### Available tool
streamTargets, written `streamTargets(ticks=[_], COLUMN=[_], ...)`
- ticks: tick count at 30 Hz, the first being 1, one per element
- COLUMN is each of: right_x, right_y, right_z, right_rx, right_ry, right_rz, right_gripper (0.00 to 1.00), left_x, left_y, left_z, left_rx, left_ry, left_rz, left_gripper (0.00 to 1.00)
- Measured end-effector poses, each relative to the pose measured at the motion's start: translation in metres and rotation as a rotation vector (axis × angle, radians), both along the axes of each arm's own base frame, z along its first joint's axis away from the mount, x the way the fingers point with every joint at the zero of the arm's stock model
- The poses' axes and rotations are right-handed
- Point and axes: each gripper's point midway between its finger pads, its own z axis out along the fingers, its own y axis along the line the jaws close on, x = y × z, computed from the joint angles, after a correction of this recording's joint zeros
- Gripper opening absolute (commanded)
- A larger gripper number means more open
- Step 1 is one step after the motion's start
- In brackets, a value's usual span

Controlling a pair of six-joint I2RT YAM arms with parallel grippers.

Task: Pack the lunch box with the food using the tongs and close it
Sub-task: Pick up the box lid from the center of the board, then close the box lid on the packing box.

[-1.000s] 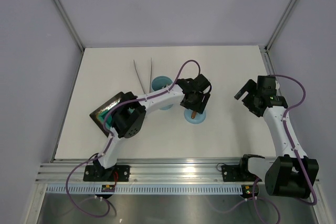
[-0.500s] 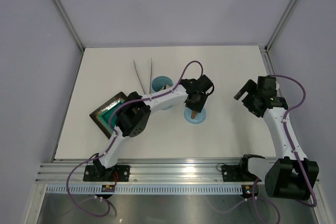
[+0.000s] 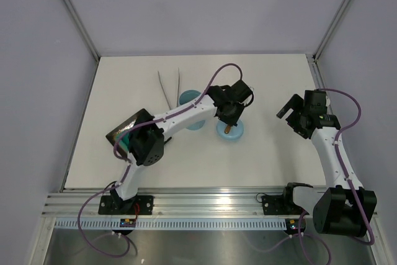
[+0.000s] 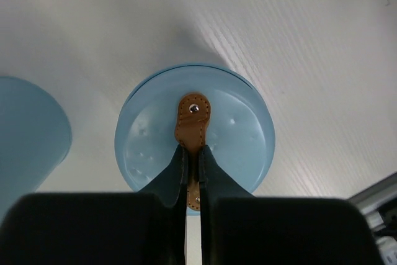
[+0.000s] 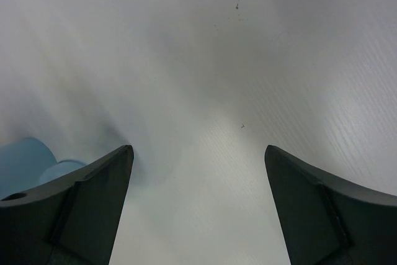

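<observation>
While left gripper [image 4: 194, 156] pinches lid handle [image 4: 192, 116] | right gripper [image 5: 198, 172] spread wide

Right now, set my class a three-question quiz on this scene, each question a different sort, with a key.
1. True or false: the left gripper is shut on the brown handle of the round light blue plastic lid.
2. Complete: the right gripper has its jaws ____.
3. The slim silvery metal tongs lie: A in the right gripper; B on the white table beside the light blue plastic cylinder lunch box; C inside that lunch box.
Key: 1 true; 2 open; 3 B.
</observation>
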Motion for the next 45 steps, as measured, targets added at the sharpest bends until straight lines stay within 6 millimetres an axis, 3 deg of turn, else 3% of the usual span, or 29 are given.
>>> streamTargets(ticks=[4,6,10,14,16,20,26,45], right_x=[0.000,0.000,0.000,0.000,0.000,0.000,0.000,0.000], right_y=[0.000,0.000,0.000,0.001,0.002,0.003,0.003,0.005], right_z=[0.000,0.000,0.000,0.000,0.000,0.000,0.000,-0.002], right_rx=[0.000,0.001,0.001,0.006,0.008,0.013,0.015,0.023], right_ry=[0.000,0.000,0.000,-0.001,-0.001,-0.001,-0.001,0.006], right_rz=[0.000,0.000,0.000,0.004,0.006,0.011,0.012,0.018], right_gripper=[0.95,0.95,0.95,0.95,0.95,0.95,0.95,0.95], left_x=[0.003,0.010,0.031,0.056,0.068,0.079,0.085,0.099], left_y=[0.014,0.025,0.062,0.107,0.125,0.139,0.146,0.160], left_z=[0.059,0.097,0.170,0.202,0.200,0.175,0.144,0.100], left_rx=[-0.062,-0.118,-0.230,-0.259,-0.237,-0.167,-0.098,-0.016], left_ry=[-0.062,-0.112,-0.218,-0.278,-0.282,-0.233,-0.171,-0.095], left_rz=[0.001,0.019,0.097,0.206,0.251,0.291,0.306,0.339], left_gripper=[0.00,0.00,0.00,0.00,0.00,0.00,0.00,0.00])
